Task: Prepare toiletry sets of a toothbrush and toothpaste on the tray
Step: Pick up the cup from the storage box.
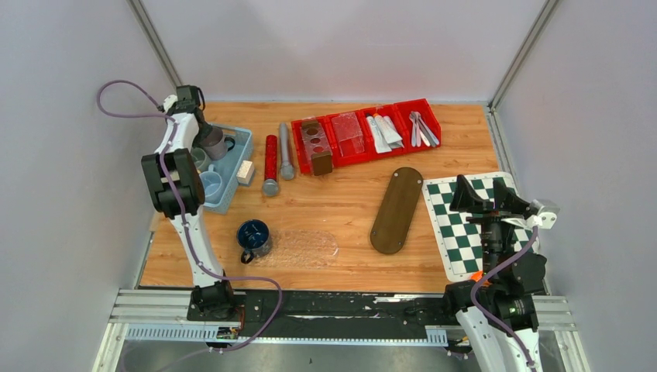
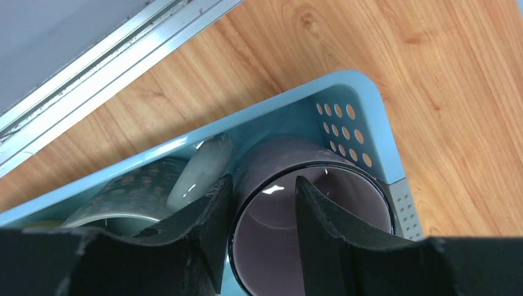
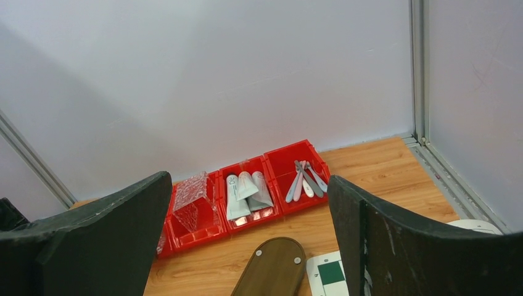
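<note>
Several toothbrushes (image 1: 422, 128) lie in the rightmost red bin, also in the right wrist view (image 3: 304, 180). Several toothpaste tubes (image 1: 385, 132) lie in the bin beside it (image 3: 247, 194). The dark brown oval tray (image 1: 397, 209) lies bare on the table (image 3: 271, 271). My left gripper (image 1: 208, 139) is down in the blue basket (image 2: 345, 83), open (image 2: 264, 182), its jaws straddling the rim of a grey mug (image 2: 345, 203), one finger outside and one inside. My right gripper (image 1: 482, 190) is wide open and empty (image 3: 250, 179), above the chessboard mat, facing the bins.
A red cylinder (image 1: 270, 157) and a grey cylinder (image 1: 286, 153) lie left of the red bins. A wooden holed block (image 1: 316, 146) and a clear textured box (image 1: 349, 133) fill the left bins. A blue mug (image 1: 253, 236), a clear sheet (image 1: 306, 248) and a chessboard mat (image 1: 465, 225) sit nearer.
</note>
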Robot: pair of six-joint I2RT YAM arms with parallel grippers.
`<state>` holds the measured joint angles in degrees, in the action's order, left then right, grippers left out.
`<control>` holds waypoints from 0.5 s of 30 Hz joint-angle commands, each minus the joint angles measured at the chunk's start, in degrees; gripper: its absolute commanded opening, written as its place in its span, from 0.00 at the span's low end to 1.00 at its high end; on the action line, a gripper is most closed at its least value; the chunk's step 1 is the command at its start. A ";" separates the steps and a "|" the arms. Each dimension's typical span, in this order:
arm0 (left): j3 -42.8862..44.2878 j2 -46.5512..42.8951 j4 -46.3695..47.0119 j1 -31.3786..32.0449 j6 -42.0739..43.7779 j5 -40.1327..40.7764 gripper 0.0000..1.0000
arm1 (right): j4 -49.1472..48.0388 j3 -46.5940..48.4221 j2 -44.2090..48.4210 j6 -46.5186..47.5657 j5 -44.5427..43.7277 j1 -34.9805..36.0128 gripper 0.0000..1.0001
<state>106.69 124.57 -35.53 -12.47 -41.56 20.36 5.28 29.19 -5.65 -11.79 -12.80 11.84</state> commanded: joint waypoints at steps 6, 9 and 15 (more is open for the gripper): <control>3.15 3.20 -1.73 -1.20 3.03 -1.65 0.38 | -1.61 -0.19 -1.51 1.11 0.56 0.35 1.00; 3.29 1.85 -1.62 -1.16 5.17 -1.84 0.29 | -1.67 -0.19 -1.57 1.05 0.66 0.32 1.00; 3.65 -2.94 -0.56 -1.16 10.77 -2.09 0.06 | -1.86 -0.27 -1.21 1.06 0.89 0.33 1.00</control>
<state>108.31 125.86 -38.35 -13.21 -34.26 18.85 5.28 29.17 -6.70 -11.62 -12.73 11.84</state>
